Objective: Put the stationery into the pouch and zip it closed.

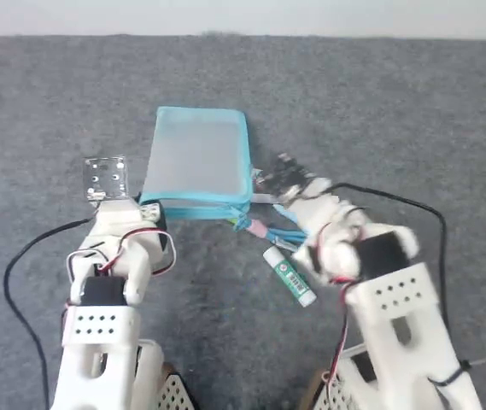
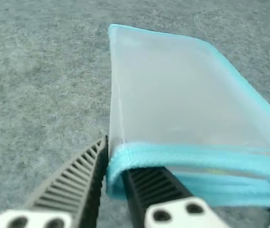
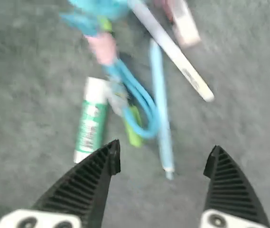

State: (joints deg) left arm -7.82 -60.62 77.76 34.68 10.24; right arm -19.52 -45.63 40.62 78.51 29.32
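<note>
The right gripper [image 3: 161,161] hangs wide open, holding nothing. The blue pen [image 3: 161,109] lies just ahead, its length running between the jaws, with the glue stick [image 3: 91,121] beside it. The left gripper [image 2: 113,190] pinches the pouch [image 2: 172,95] at its near corner. The pile sits just beside that edge, nearer the right arm.

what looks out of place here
Nothing damaged. The glue stick, blue pen and white pen lie in a jumble beside the pouch, not inside it; the left gripper pinches the pouch's edge.
</note>
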